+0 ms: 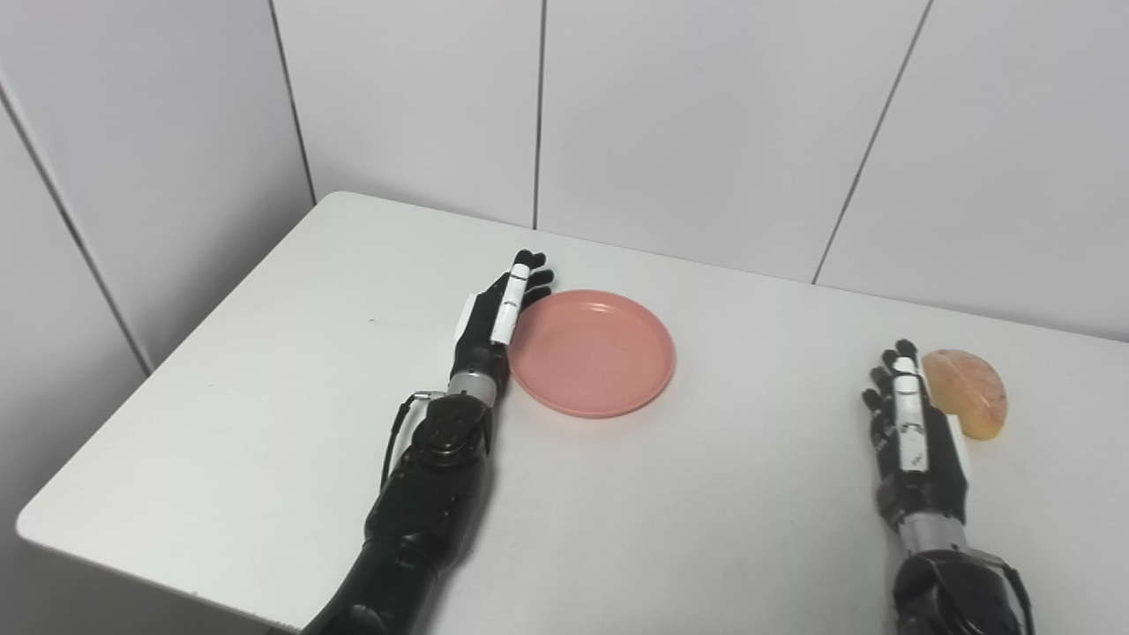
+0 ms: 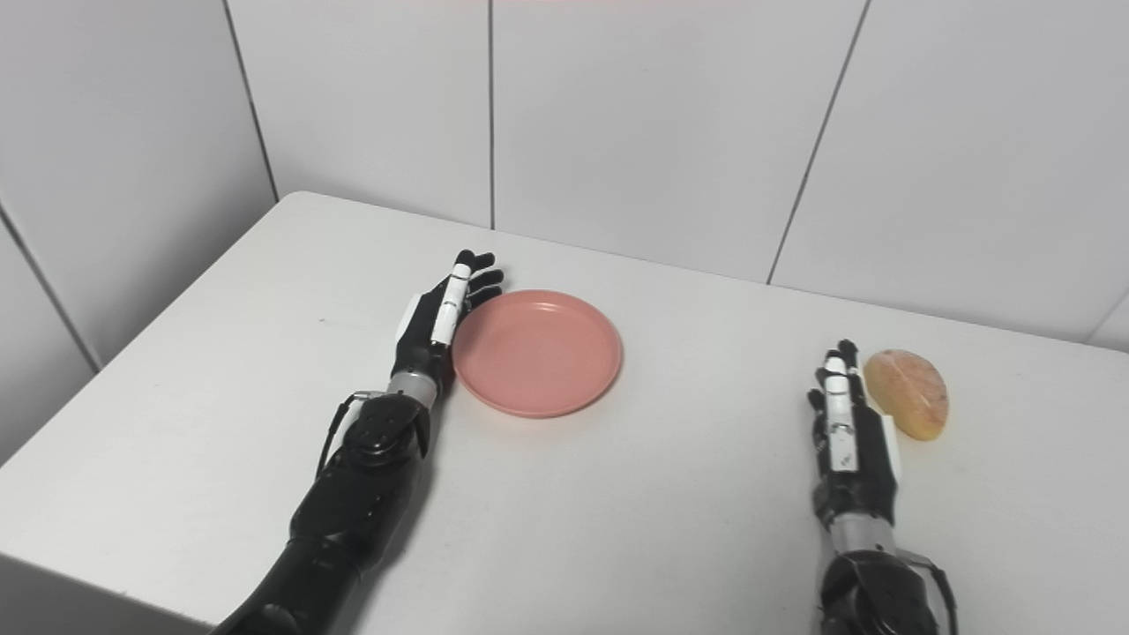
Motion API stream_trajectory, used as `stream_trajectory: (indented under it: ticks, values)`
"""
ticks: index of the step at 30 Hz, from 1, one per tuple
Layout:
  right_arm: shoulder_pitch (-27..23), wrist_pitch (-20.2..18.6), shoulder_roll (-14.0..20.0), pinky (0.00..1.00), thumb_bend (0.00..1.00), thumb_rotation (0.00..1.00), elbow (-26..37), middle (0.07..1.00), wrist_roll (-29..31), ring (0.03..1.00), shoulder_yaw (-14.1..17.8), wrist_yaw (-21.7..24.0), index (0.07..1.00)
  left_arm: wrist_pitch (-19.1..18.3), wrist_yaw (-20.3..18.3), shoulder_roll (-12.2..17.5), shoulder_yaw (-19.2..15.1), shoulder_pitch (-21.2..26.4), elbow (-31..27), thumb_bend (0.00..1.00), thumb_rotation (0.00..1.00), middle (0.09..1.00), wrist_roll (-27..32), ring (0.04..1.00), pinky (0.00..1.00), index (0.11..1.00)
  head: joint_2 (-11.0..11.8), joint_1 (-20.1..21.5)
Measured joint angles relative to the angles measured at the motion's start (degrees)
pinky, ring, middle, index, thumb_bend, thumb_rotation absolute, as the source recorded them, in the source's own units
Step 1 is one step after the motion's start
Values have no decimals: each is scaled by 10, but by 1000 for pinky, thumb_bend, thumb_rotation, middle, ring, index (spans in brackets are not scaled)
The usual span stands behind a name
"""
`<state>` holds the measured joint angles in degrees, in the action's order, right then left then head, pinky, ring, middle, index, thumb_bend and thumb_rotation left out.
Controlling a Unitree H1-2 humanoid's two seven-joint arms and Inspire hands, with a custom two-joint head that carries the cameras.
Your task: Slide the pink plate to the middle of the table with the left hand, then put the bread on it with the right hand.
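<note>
The pink plate (image 1: 591, 351) lies flat on the white table (image 1: 265, 379), a little left of the table's middle. My left hand (image 1: 498, 316) stands on edge with fingers straight, its palm against the plate's left rim; it is open and holds nothing. The bread (image 1: 968, 391), a yellow-orange half-round piece, lies at the right. My right hand (image 1: 908, 432) is open with fingers straight, just left of the bread; whether it touches the bread I cannot tell. The same scene shows in the right eye view: the plate (image 2: 536, 351), the bread (image 2: 908, 391), the left hand (image 2: 441, 317) and the right hand (image 2: 847, 432).
White panelled walls (image 1: 706, 115) rise behind the table and along its left side. The table's front left corner (image 1: 35, 520) and front edge are in view. Bare tabletop lies between the plate and the right hand.
</note>
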<state>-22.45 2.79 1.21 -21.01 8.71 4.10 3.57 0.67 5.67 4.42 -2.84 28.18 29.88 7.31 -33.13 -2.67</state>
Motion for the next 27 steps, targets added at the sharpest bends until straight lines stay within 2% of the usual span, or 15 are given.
stream_trajectory:
  ticks: [1,3,4,5,7,12,15,18,24,27]
  values:
    - [0,0,-5,1000,647,879,1,1000,-2,1000,-2,-4,1000,-4,-4,0,5,-3,-6,565,1000,823,-2,832,843,803,-4,21]
    - [0,0,-17,1000,615,875,4,1000,-7,1000,-4,-11,1000,-17,-5,0,16,-11,-26,552,1000,805,-17,814,827,788,-4,21]
    - [0,0,-22,1000,604,875,6,1000,-9,1000,-5,-15,1000,-28,-5,0,19,-14,-35,550,1000,798,-24,808,823,783,-10,52]
    - [0,0,-27,1000,603,906,9,1000,-11,1000,-7,-19,1000,-35,-5,-1,19,-16,-42,539,1000,795,-26,808,827,781,-10,52]
    - [0,0,-30,1000,610,924,17,1000,-19,1000,-14,-21,1000,-46,-5,-8,13,-20,-54,526,1000,790,-22,804,822,778,-17,94]
    - [-5,0,-38,1000,627,918,17,1000,-30,1000,-20,-31,1000,-56,-9,-23,0,-31,-72,519,1000,808,-3,824,833,792,-23,130]
    - [-8,0,-39,1000,631,950,17,1000,-31,1000,-25,-31,1000,-55,-25,-26,-1,-35,-76,535,1000,823,8,841,859,806,-26,139]
    - [-11,0,-39,1000,636,939,17,1000,-32,1000,-33,-28,1000,-55,-40,-26,3,-42,-85,558,1000,837,15,859,882,820,-29,148]
    - [-13,0,-42,1000,627,921,17,1000,-31,1000,-38,-26,1000,-56,-56,-37,9,-57,-104,578,1000,835,16,857,874,816,-33,140]
    - [-13,0,-41,1000,618,915,17,1000,-29,1000,-38,-25,1000,-64,-67,-51,13,-62,-116,620,1000,857,20,878,908,842,-33,136]
